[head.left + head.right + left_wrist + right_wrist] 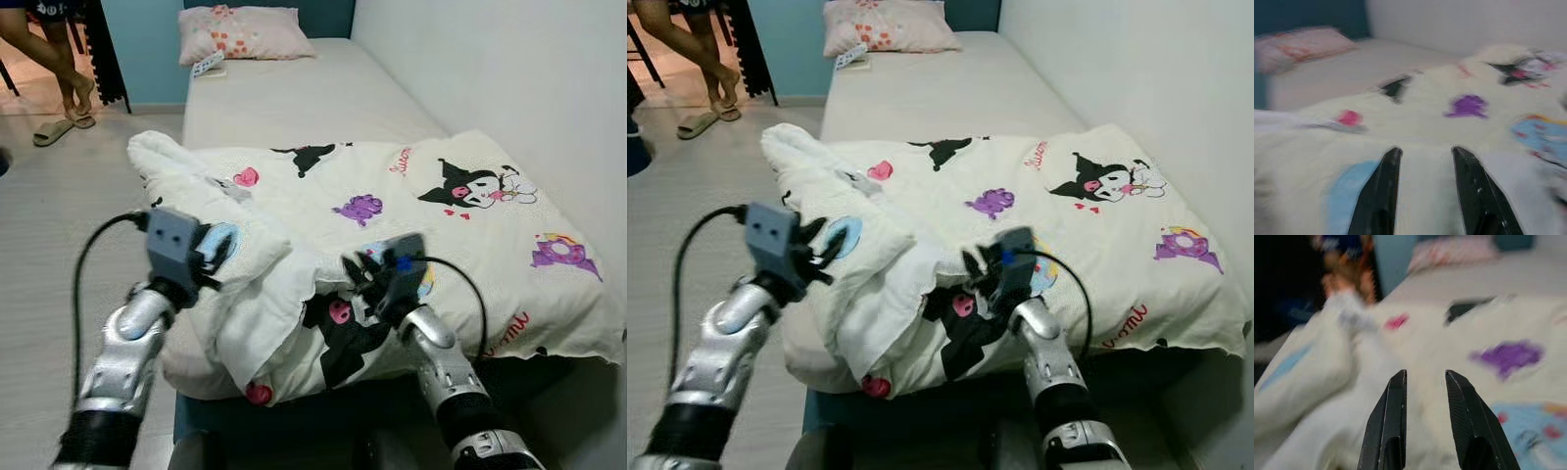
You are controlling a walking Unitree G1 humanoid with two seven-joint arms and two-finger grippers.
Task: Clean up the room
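- A cream blanket (pixel 392 225) printed with cartoon figures is seen spread over the foot end of the bed (pixel 294 98), its right edge lying along the white wall (pixel 509 69).
- Toward the bed's left edge the blanket is bunched into a thick fold, and part of it hangs over the near-left corner of the mattress.
- The left gripper (pixel 217 257) is held at the blanket's bunched left side, fingers parted, with the cloth lying between and under them in the left wrist view (pixel 1422 161); no firm pinch can be made out.
- The right gripper (pixel 977 269) is in the air above the blanket, just right of the fold near the middle of the bed's foot edge, its two black fingers (pixel 1396 421) spread a little with blanket beneath them; whether cloth is caught cannot be told.
- A pink patterned pillow (pixel 245 31) is seen at the head end, with a small flat item (pixel 209 66) just beside it near the left edge; what it is cannot be told.
- On the floor (pixel 59 215) well left of the bed, a person's bare legs (pixel 54 59) are seen, with a sandal (pixel 51 132) lying near the feet.
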